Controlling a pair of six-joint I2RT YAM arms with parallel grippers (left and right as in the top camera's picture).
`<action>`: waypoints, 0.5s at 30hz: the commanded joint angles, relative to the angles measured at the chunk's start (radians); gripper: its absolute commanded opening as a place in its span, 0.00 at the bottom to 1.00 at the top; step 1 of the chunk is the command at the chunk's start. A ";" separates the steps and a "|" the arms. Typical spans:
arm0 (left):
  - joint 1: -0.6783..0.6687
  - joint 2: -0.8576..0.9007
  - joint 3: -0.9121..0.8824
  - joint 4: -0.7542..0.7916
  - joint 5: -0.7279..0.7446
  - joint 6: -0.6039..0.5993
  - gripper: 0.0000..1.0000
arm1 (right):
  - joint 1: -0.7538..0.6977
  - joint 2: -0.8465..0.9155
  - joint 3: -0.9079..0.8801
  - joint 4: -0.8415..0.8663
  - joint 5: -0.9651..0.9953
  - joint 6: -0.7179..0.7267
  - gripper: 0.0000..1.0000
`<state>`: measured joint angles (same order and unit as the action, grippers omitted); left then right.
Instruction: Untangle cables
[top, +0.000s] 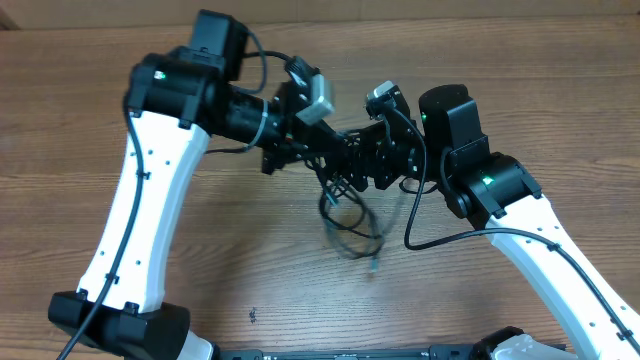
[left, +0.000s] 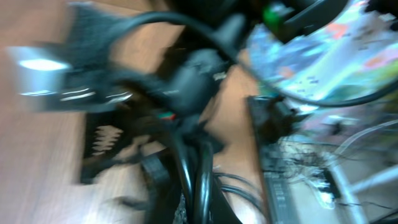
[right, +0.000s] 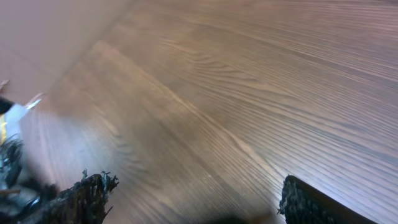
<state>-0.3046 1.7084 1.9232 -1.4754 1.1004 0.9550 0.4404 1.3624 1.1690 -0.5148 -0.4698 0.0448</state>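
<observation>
Left pincer clamps thin black tangled cables, seemingly offering strands to the wide-open, empty right pincer.

Nothing legible
I can read no text, label or number in my views; the left wrist view is blurred.

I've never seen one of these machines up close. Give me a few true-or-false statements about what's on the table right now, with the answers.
1. The cables lie in separate straight lines. False: they loop in a tangle by the grippers.
2. The right gripper is open, with only bare table showing between its fingers. True.
3. The two arms work at opposite ends of the table. False: the left gripper and the right one meet near the middle.
4. The table has a brown wood grain. True.
</observation>
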 joint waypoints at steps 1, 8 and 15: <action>-0.076 -0.011 0.003 -0.058 0.074 -0.010 0.04 | 0.007 -0.002 0.015 0.010 0.240 0.118 0.88; 0.019 -0.011 0.003 -0.142 -0.131 -0.118 0.04 | -0.097 -0.003 0.015 -0.107 0.575 0.387 0.88; 0.141 -0.011 0.003 -0.214 -0.136 -0.123 0.04 | -0.270 -0.003 0.015 -0.187 0.556 0.404 0.88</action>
<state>-0.2497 1.7397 1.9232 -1.6207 0.9802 0.8536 0.3473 1.3548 1.1744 -0.6743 -0.1432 0.3367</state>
